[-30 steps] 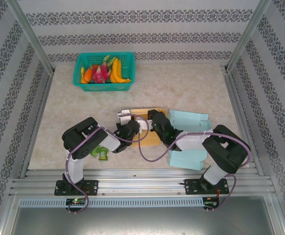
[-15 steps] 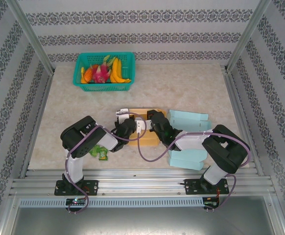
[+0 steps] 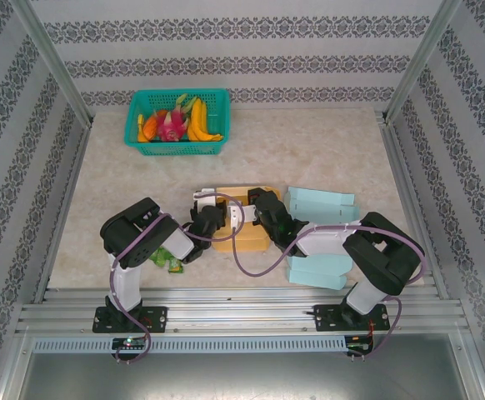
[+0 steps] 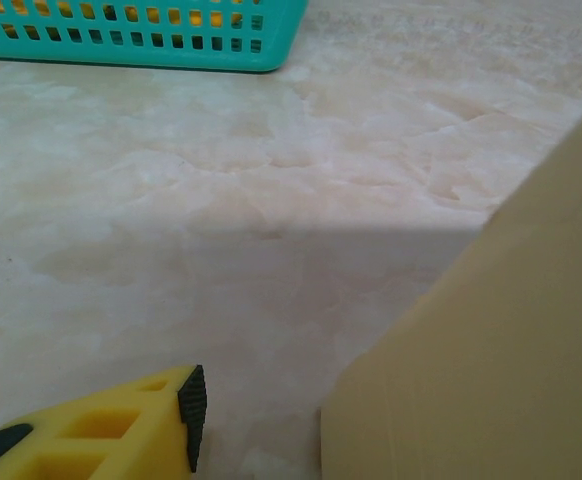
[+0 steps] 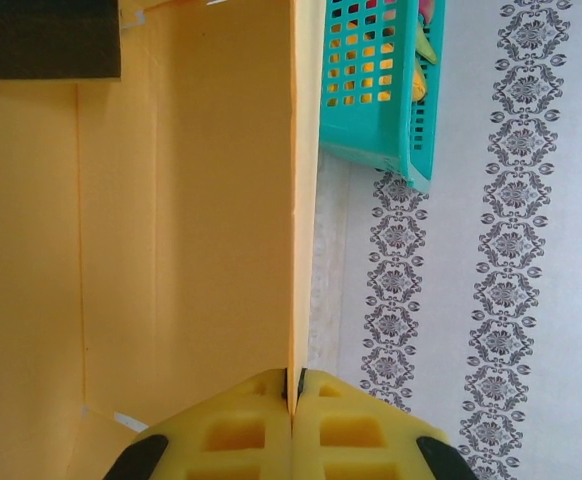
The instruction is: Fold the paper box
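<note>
The table [image 3: 309, 150] is pale, marble-patterned stone, shut in by walls [image 3: 242, 50] papered in grey floral bands, with slanted metal posts [image 3: 51, 58] at the two far corners and a metal rail [image 3: 242, 317] along the near edge.

Counted from the left: one teal basket [image 3: 176, 147] of fruit at the far left of the table, one green packet [image 3: 169, 260] just beside the left arm, one yellow box [image 3: 249, 238] in the middle, and light-blue flat cartons in two places on the right, one lot far [image 3: 319, 200] and one near [image 3: 317, 271]. There are two arms.

The box lies between the two grippers, near the front of the table. The left gripper [image 3: 207, 213] is at its left side. In the left wrist view one yellow finger [image 4: 131, 425] stands apart from the box's upright panel [image 4: 491, 360], with bare table between them. The other finger is hidden, but the jaws look spread and hold nothing. The basket [image 4: 151, 40] sits well beyond.

The right gripper [image 3: 257, 202] reaches in from the right at the box's far edge. Its wrist view shows the gripper [image 5: 293, 385] with both fingers pressed together on the thin edge of a box wall [image 5: 171, 220], pinching it. The basket [image 5: 371, 90] and wallpaper lie beyond.
</note>
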Controlling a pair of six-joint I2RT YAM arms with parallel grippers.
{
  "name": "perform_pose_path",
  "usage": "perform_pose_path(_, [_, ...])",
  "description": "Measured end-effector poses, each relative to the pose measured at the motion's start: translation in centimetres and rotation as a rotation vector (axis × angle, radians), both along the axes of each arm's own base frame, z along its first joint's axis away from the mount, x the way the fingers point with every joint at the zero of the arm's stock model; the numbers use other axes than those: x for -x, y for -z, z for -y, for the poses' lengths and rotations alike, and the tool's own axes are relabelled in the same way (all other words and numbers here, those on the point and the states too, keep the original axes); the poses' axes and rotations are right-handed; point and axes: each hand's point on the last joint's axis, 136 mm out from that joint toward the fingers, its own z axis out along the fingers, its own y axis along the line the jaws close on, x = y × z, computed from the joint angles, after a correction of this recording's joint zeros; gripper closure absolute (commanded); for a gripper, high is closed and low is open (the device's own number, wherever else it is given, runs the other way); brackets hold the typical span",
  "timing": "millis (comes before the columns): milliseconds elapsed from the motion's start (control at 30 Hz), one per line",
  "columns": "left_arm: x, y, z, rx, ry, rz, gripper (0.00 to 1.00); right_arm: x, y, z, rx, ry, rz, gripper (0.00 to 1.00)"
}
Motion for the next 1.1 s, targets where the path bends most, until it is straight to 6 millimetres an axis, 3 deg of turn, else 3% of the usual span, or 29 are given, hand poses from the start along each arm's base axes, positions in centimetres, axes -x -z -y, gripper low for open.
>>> perform_pose_path(867, [0.8,-0.7,-0.8,0.028,0.066,0.013,0.49,-0.5,0.5,-1.2,0.051,-0.02,0.073,1.0])
perform_pose_path(1100, [0.5,-2.1,-0.4,0.053,0.077,0.039,0.49,-0.4,0.6,-1.3,0.07,-0.012,0.087,1.0])
